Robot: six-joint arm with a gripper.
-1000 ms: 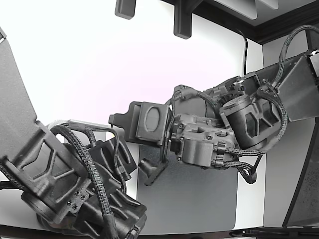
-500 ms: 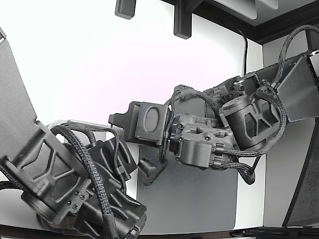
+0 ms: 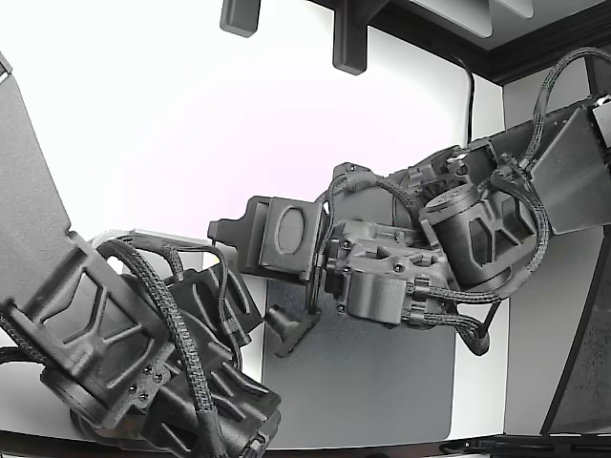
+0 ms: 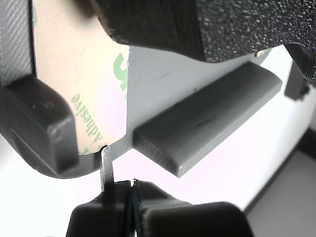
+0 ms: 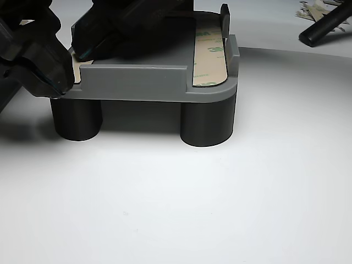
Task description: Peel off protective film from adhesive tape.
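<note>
Adhesive tape: tan strip with rounded corners and green printed lettering, lying flat on the grey fixture — one corner sits against a raised block of that fixture.
Protective film: the tan liner, still flat on the tape to its rounded end.
Second tape strip: same tan liner with green print — flat along the fixture's end, beside its upright post.

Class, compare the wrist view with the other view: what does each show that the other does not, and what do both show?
Only the wrist view shows the gripper shut near a strip's end. Only the other view shows the grey part's two round legs standing on the white surface. Both show the grey part and its tan liner strip with green print.
</note>
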